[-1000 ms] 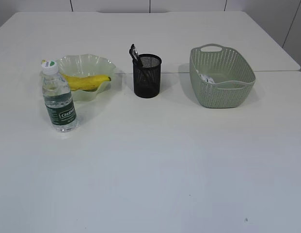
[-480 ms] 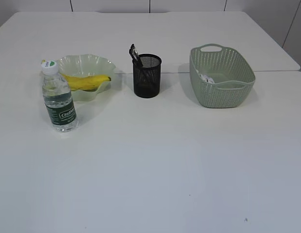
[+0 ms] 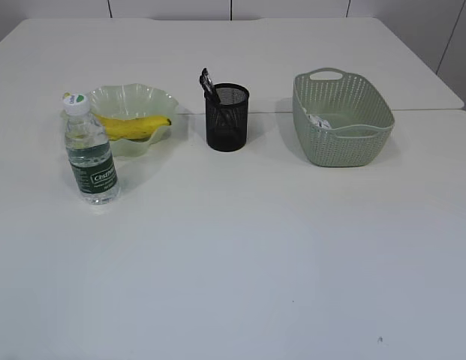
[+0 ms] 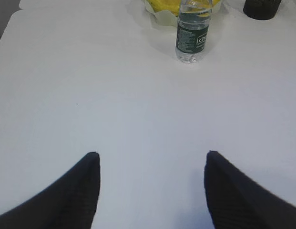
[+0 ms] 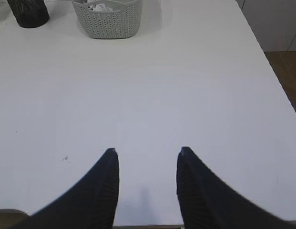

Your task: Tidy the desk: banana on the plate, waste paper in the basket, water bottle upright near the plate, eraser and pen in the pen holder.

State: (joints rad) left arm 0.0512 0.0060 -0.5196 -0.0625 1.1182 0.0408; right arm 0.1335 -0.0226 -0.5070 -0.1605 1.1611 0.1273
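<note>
The banana lies in the pale-green ruffled plate at the left of the desk. Just in front of the plate the water bottle stands upright. A pen sticks out of the black mesh pen holder; the eraser does not show. White waste paper lies inside the green basket. My left gripper is open over bare desk, well short of the bottle. My right gripper is open and empty near the desk's front edge. Neither arm appears in the exterior view.
A seam between two tabletops runs behind the pen holder and basket. The desk's right edge and brown floor beyond it show in the right wrist view. A small dark speck marks the desk at the front right.
</note>
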